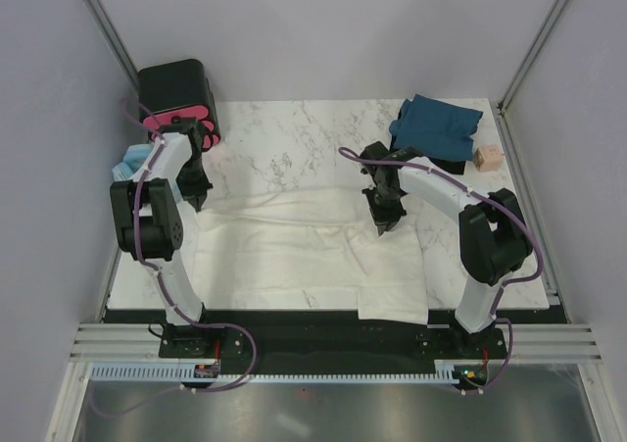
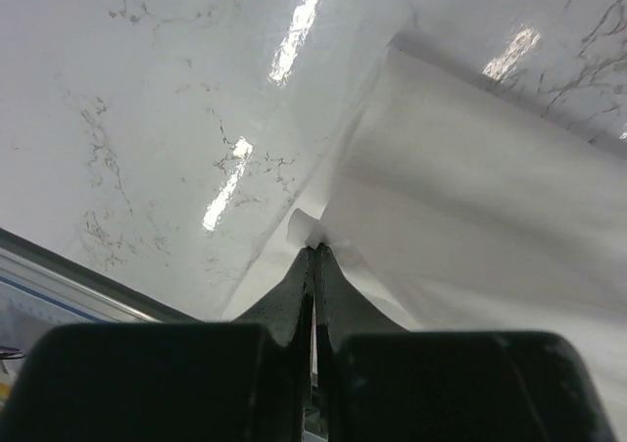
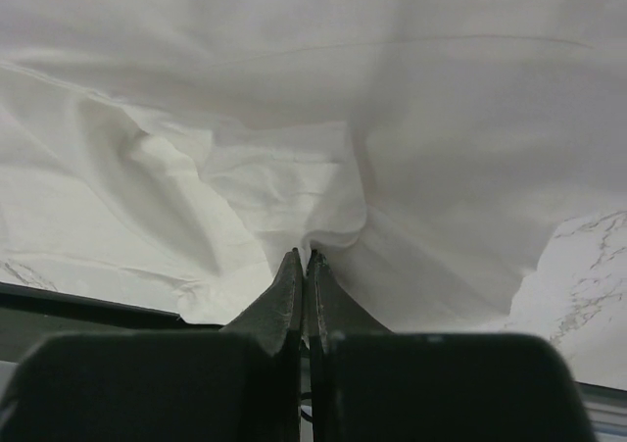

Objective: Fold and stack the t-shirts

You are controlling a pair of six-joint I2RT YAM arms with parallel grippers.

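top external: your left gripper [image 1: 199, 199] and right gripper [image 1: 382, 224] each pinch the white shirt [image 1: 294, 256], spread on the table [image 1: 294, 128]; the teal shirt [image 1: 436, 123] lies far right. both pinches look thin, so uneven lifting may slip an edge or skew the fold.

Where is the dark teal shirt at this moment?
In the top view, the dark teal shirt lies at the far right corner of the table, beside a small tan block.
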